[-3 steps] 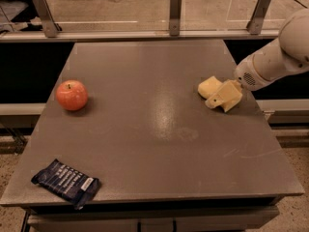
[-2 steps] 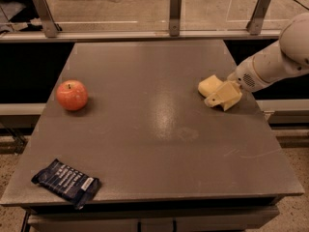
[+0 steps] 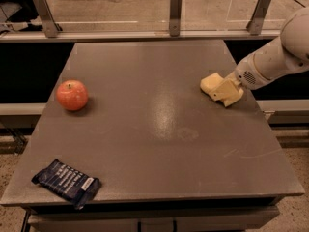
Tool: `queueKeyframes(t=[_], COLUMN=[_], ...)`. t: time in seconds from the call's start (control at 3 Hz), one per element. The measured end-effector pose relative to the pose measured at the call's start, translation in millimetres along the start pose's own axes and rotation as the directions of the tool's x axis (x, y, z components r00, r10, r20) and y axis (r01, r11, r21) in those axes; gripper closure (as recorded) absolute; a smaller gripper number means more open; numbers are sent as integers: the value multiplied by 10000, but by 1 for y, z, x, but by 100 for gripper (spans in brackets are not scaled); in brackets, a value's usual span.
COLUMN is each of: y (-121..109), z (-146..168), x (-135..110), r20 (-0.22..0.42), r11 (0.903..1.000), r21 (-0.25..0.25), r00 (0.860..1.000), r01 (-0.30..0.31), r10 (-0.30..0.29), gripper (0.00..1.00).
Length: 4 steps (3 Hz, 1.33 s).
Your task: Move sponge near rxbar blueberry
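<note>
The pale yellow sponge (image 3: 209,83) lies on the right side of the grey table (image 3: 159,129). My gripper (image 3: 227,93) comes in from the right on a white arm and is at the sponge's right end, touching or overlapping it; that end is hidden behind the gripper. The rxbar blueberry (image 3: 66,182), a dark navy wrapper with white print, lies at the table's front left corner, far from the sponge.
A red apple (image 3: 72,94) sits on the left side of the table. A rail with metal posts (image 3: 175,6) runs along the far edge. The table's right edge is just past the gripper.
</note>
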State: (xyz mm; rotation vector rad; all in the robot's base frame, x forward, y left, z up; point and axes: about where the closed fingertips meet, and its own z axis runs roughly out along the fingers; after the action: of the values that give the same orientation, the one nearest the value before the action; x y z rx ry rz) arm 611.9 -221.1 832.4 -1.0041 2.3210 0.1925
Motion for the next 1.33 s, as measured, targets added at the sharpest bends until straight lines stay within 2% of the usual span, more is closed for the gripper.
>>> queueKeyframes(t=[0.33, 0.67, 1.0, 1.33], y=[0, 10, 49, 52], z=[0, -12, -43, -44], x=[0, -21, -75, -76], r20=[1, 438, 1432, 1482], r11=[10000, 9958, 9476, 9316], r21=[0, -406, -1189, -1250], r00=[10000, 9959, 9495, 9349], r01=[1, 815, 2965, 3412], r10=[-1, -797, -2791, -3226], gripper=[100, 100, 100, 100])
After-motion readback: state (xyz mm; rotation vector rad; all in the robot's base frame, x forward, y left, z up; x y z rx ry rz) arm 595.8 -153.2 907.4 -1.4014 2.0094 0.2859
